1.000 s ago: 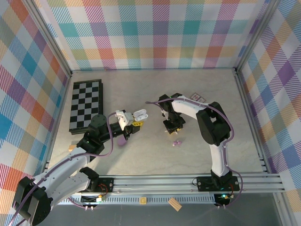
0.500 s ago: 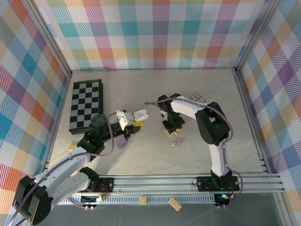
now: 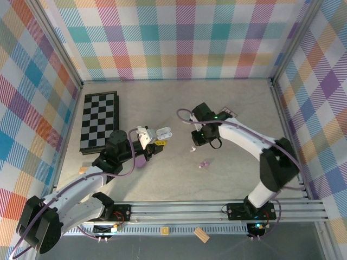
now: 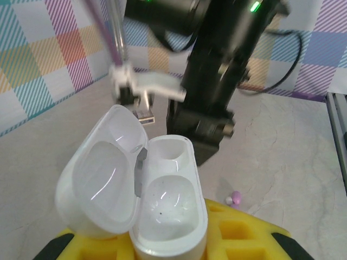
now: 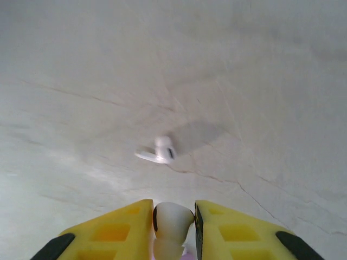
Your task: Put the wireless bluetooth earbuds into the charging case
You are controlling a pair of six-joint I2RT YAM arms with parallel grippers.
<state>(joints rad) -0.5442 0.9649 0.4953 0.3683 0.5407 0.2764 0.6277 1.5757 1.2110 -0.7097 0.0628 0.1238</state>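
With right gripper (image 5: 173, 208) pinched narrow on the whitish earbud (image 5: 173, 225), carry across to the open charging case (image 4: 168, 211) clamped in left gripper (image 3: 156, 143). Align stem over an empty well, then lower gently. Leave spare white earbud (image 5: 157, 152) and lilac earbud (image 3: 204, 163) lying on table (image 3: 162, 103).

Bright, even light; blurry wrist close-ups.

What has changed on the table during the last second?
The right gripper shifted slightly right and farther out, its elbow swinging out right, shut on a white earbud; a second white earbud now lies uncovered. The left gripper, its open charging case and the lilac earbud stayed put.
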